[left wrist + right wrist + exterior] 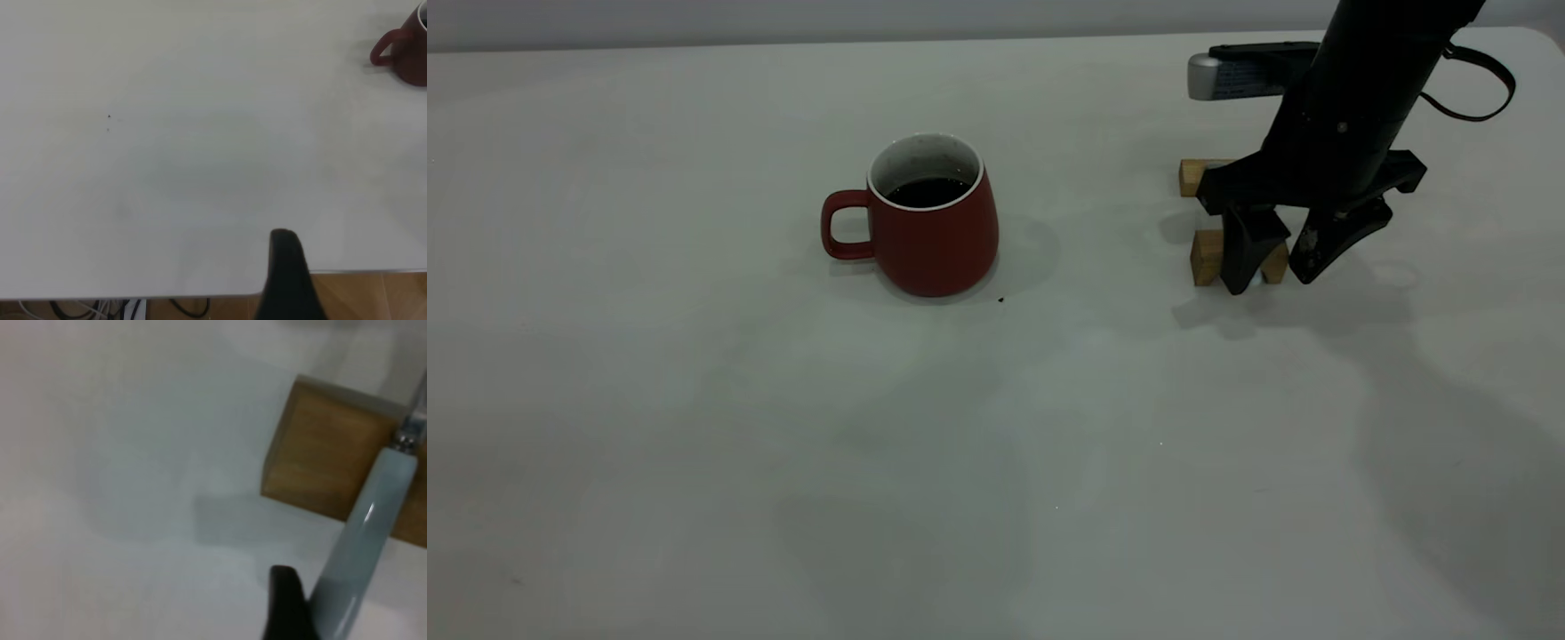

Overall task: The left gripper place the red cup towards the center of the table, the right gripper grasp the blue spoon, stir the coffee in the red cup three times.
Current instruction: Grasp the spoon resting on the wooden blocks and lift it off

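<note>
Over at the three o'clock side of the bench (694, 427), the right gripper (1276, 267) hangs low with its jaws parted, one finger on each side of the spoon's handle at the nearer wooden block (1207, 257). They have not closed on anything yet. The right wrist view shows the blue spoon (360, 547) lying across that block, its pale handle running close past one dark fingertip (283, 600), the metal neck just beyond the block's far edge. A second wooden block (1192, 176) sits a little toward twelve o'clock from the first.

The step in hand looks like the pickup of the spoon. To do it well, the jaws should close on the handle where it bridges clear of the bench, not on the block itself. A pinch square across the handle's width would stop the slim shaft from rolling or pivoting. Lift straight up afterwards so the block is not dragged along.

Farther out, the red cup (932, 227) stands upright near the middle of the bench, at about nine o'clock from the gripper and well apart from it, handle pointing to nine o'clock. The coffee (927, 190) sits fairly high inside, so the bowl should enter gently.

The left gripper (287, 280) is parked off toward the bench edge; I cannot tell whether it is parted or closed.
</note>
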You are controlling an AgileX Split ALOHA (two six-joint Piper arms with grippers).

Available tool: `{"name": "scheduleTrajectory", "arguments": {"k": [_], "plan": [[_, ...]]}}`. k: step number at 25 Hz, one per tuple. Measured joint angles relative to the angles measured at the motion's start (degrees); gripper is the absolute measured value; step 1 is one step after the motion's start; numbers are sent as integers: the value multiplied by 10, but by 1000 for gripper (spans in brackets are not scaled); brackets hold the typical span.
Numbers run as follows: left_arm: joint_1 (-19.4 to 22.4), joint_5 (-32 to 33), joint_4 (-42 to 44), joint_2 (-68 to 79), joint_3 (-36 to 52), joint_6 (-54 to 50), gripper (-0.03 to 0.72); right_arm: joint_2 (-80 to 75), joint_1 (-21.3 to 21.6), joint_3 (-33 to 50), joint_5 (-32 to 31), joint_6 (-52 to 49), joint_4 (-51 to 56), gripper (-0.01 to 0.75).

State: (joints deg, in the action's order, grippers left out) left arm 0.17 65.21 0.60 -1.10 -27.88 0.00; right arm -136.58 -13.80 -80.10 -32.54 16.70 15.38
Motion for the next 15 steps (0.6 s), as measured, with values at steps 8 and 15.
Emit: {"name": "scheduleTrajectory", "arguments": {"k": [8,15], "plan": [[0,0,0,0,0,0,594,-3,0,0,3,-5,-4,167],[0,0,0,0,0,0,594,58,0,0,-22,-6,-4,149]]}}
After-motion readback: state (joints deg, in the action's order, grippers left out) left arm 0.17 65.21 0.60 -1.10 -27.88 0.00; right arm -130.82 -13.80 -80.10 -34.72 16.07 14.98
